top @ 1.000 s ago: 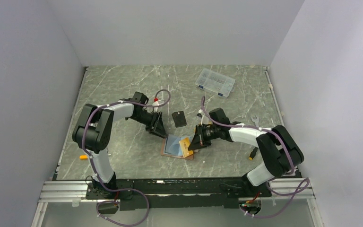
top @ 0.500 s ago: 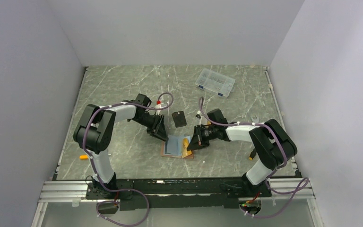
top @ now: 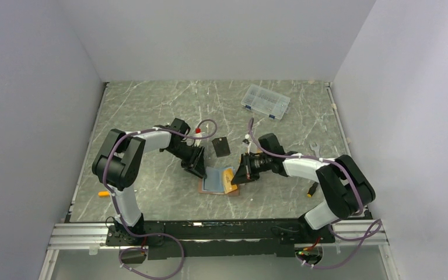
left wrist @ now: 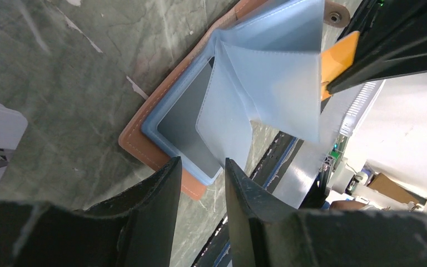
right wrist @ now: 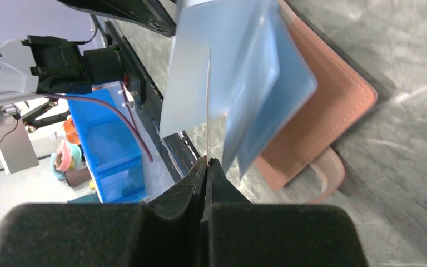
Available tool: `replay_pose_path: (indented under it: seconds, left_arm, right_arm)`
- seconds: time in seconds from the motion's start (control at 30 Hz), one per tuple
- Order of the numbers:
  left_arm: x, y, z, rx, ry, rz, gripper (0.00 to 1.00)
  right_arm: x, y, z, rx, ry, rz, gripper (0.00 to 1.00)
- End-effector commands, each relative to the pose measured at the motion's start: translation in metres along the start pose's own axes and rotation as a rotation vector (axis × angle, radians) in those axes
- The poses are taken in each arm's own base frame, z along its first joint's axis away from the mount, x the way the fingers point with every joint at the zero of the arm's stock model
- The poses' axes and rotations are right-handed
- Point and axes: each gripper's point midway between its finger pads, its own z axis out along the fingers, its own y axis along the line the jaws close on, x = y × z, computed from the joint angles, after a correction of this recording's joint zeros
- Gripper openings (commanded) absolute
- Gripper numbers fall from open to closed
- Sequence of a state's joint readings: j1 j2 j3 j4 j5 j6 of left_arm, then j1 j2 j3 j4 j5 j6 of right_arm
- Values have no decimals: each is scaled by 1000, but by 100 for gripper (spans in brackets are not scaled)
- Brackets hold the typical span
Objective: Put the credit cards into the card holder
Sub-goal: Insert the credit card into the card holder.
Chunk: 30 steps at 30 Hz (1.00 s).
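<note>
The card holder lies open on the table, tan-brown leather outside with blue-grey pockets partly lifted. My right gripper is shut on an orange-gold credit card. In the right wrist view that card shows edge-on as a thin line rising from the right gripper in among the pockets. My left gripper stands open over the holder's near corner, with nothing gripped. The card's orange corner shows at the pocket's far edge.
A small black rectangle lies just behind the holder. A clear compartment box sits at the back right. A small orange item lies at the left edge, and a dark tool and a wrench near the right arm.
My left gripper has slid nearer to the holder's left edge. My right gripper has kept the orange card at the pockets, shifting only slightly.
</note>
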<state>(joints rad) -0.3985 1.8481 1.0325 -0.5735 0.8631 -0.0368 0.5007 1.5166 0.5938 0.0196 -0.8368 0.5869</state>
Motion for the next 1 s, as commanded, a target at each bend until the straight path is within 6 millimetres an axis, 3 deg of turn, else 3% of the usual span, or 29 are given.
replay_pose_path:
  seconds: [0.0,0.33,0.53,0.7,0.73,0.8,0.97]
  left_arm:
    - [0,1,-3,-19,0,23,40]
    - [-1,20,-8,-91,0,-13,36]
    - [-2,15,-9,-24,-19,-27,37]
    - [-3,-4,-9,127,-38,-31,41]
    - [-1,-6,-8,147,-36,-34,50]
    - [3,-4,-3,146,-21,-39,55]
    - [11,13,6,33,20,-55,55]
  right_arm:
    - [-18,22,-4,-53,-22,-87,0]
    - [-26,16,18,-66,29,-82,0]
    - [-24,9,30,-58,60,-75,0]
    - [-13,-7,34,-33,74,-34,0]
    - [-10,-9,35,-27,75,-29,0]
    - [-6,-16,36,-14,78,-18,0]
    - [5,-29,34,15,75,4,0]
